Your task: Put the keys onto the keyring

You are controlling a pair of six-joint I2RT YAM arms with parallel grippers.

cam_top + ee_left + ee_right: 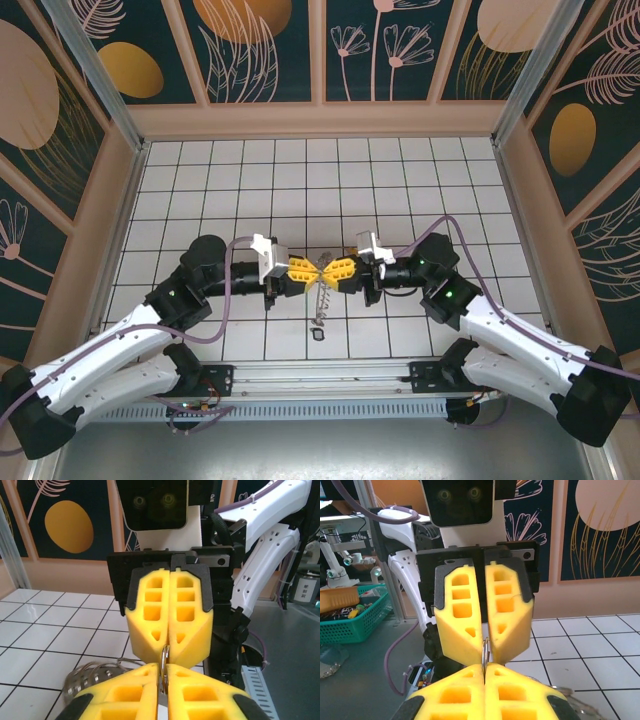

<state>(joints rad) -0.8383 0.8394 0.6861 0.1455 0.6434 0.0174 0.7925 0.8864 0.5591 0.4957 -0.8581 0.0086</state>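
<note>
My two grippers meet tip to tip above the middle of the tiled floor. The left gripper (311,269) (165,674) is closing on the thin metal keyring (165,656), which stands edge-on between its yellow pads. The right gripper (329,270) (484,670) is shut on the same keyring (484,649) from the opposite side. A bunch of slim grey keys (322,297) hangs from the ring as a short chain under the fingertips. The keys (92,673) fan out low on the left in the left wrist view.
A small dark piece (318,333) lies on the tile just below the hanging keys. The metal rail (320,378) runs along the near edge between the arm bases. A green basket (350,617) with odds and ends stands off the table beyond the left arm.
</note>
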